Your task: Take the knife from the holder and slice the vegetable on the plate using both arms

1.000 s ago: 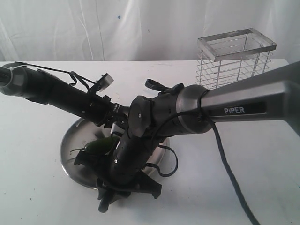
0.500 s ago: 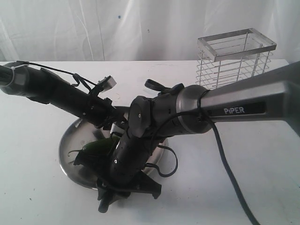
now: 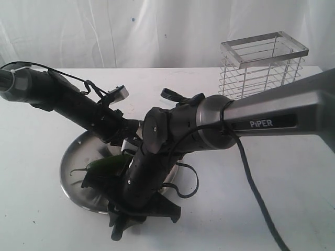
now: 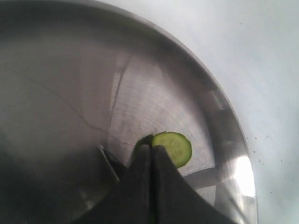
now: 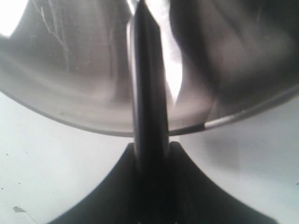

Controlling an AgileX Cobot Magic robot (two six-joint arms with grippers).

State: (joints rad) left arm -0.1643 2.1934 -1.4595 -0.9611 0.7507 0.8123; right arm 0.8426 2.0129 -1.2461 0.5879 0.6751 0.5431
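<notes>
The shiny steel plate [image 3: 68, 175] lies left of centre, with the green vegetable [image 3: 107, 166] on it. My left gripper [image 4: 152, 148] is shut on the vegetable [image 4: 176, 148], whose pale round cut face shows just past the fingertips. In the exterior view the right arm hides that gripper. My right gripper [image 5: 152, 151] is shut on the dark knife [image 5: 147, 79], whose blade reaches over the plate's rim [image 5: 233, 119] into the plate. That gripper [image 3: 121, 222] sits low at the plate's near edge. The wire holder [image 3: 261, 65] stands at the back right.
The grey PiPER tube [image 3: 277, 112] crosses the right half of the scene, trailing a black cable [image 3: 256, 193] over the white table [image 3: 261, 209]. A white curtain hangs behind. The left arm [image 3: 63, 99] slants down from the far left.
The plate and the vegetable have slid a little to the left. The left arm has lifted slightly at its upper end. The right arm has stayed about where it was.
</notes>
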